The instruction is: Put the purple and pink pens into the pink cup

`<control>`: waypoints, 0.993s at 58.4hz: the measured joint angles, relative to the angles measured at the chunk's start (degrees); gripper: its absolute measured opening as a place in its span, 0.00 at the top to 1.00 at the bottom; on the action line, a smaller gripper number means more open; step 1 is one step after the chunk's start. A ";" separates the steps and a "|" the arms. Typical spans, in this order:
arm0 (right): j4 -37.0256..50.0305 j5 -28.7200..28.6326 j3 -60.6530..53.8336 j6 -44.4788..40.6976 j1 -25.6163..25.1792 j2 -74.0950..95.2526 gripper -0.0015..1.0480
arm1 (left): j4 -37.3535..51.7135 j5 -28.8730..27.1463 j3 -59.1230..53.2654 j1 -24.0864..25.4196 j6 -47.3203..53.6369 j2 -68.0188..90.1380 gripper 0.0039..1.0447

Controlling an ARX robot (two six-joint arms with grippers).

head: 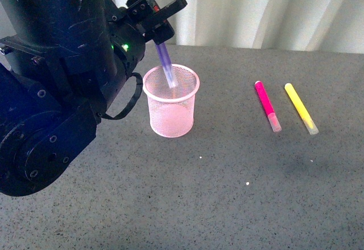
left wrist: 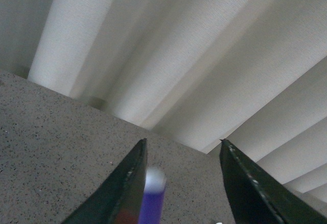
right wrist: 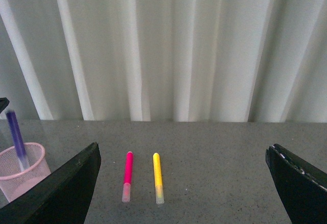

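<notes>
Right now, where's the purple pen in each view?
Front: purple pen slanting into pink cup, below left gripper.
Left wrist: blurred, between the open jaws, close to one.
Right wrist: sticking out of the cup.
Shared landmark: white curtain, in all three.

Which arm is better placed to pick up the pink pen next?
Right. The right fingers are open and face the pink pen, lying right of the pink cup; the left fingers are over that cup with the purple pen.

No legible text, label, brand, number or sign anywhere in the three views.
</notes>
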 joint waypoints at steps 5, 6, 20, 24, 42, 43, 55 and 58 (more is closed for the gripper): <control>0.00 -0.02 0.00 0.00 0.00 0.00 0.07 | 0.28 0.09 -0.28 0.22 0.02 0.02 0.36; 0.00 -0.02 0.00 0.00 0.00 0.00 0.07 | 0.33 0.07 -0.39 0.31 0.02 0.02 0.34; 0.00 -0.02 0.00 0.00 0.00 0.00 0.07 | -1.55 0.92 -3.26 1.29 0.79 -1.51 0.07; 0.00 -0.02 0.00 0.00 0.00 0.00 0.07 | -3.26 2.03 -4.63 1.88 1.33 -3.98 0.06; 0.00 0.00 0.00 0.00 0.00 0.00 0.07 | -22.29 13.07 -14.73 7.34 5.38 -29.51 0.06; 0.00 0.00 0.00 0.00 0.00 0.00 0.07 | -23.96 13.97 -15.56 7.54 5.70 -31.23 0.06; 0.00 0.00 0.00 0.00 0.00 0.00 0.07 | -39.10 24.59 -24.37 10.58 5.92 -48.30 0.06; 0.00 0.00 0.00 0.00 0.00 0.00 0.07 | -41.66 26.84 -26.38 11.52 5.95 -52.33 0.06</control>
